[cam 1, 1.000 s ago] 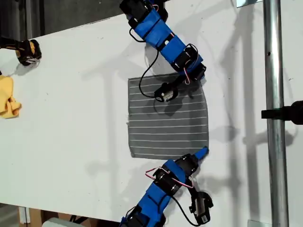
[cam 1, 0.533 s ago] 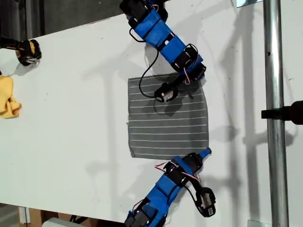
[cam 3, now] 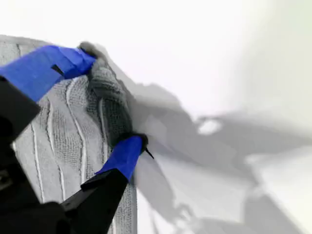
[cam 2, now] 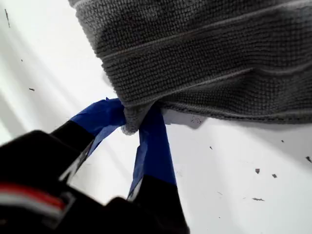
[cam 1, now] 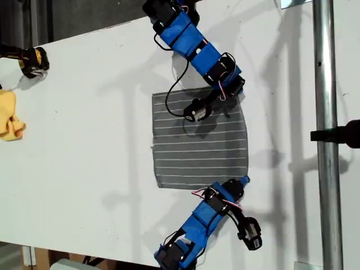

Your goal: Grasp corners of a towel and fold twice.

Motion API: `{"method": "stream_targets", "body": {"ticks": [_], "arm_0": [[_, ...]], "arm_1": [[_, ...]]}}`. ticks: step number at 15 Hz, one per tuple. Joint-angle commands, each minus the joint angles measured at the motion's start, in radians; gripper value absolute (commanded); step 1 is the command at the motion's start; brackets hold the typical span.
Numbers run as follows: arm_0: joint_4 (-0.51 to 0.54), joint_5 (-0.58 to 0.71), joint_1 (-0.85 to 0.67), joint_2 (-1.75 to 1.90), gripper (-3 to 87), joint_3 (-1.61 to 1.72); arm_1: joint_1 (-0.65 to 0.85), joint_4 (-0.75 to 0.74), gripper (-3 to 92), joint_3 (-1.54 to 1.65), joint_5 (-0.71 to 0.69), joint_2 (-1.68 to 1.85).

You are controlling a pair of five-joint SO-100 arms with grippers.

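Grippers: my first gripper pinches a towel corner; my second gripper is closing on another corner, fabric bunched.

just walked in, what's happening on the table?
Two blue arms are working a dark grey white-striped towel lying flat on the white table. My first pincer pinches one towel corner. My second pincer has another edge bunched between its fingers. No fold made yet. A yellow cloth sits untouched at the exterior view's left.

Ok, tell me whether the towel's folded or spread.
Spread. The towel lies flat as one layer on the table, stripes all showing; only one corner is pinched up.
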Motion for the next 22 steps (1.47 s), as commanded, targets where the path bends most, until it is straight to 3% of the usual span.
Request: {"method": "stream_targets", "body": {"ticks": [1, 2, 3, 8, 12, 16, 22], "arm_0": [[0.017, -0.017, -0.021, -0.006, 10.4, -0.014], [0.066, -0.032, -0.021, -0.006, 1.5, -0.043], [0.094, -0.02, -0.025, -0.003, -1.0, -0.061], [0.221, -0.028, -0.015, 0.017, -1.1, -0.147], [0.224, -0.011, 0.052, 0.1, -1.1, -0.227], [0.123, 0.035, 0.129, 0.201, -1.1, -0.233], [0.245, 0.037, 0.012, 0.276, -1.2, -0.187]], "arm_1": [[0.017, 0.009, -0.2, -0.035, -0.011, 0.015], [0.018, 0.009, -0.2, -0.037, -0.011, 0.015], [0.02, 0.011, -0.2, -0.037, -0.011, 0.015], [0.014, 0.08, -0.2, -0.121, -0.038, 0.005], [-0.081, 0.201, -0.2, -0.284, -0.025, 0.005], [-0.146, 0.242, -0.2, -0.4, -0.032, 0.011], [0.025, 0.256, -0.2, -0.316, -0.109, 0.132]]}}
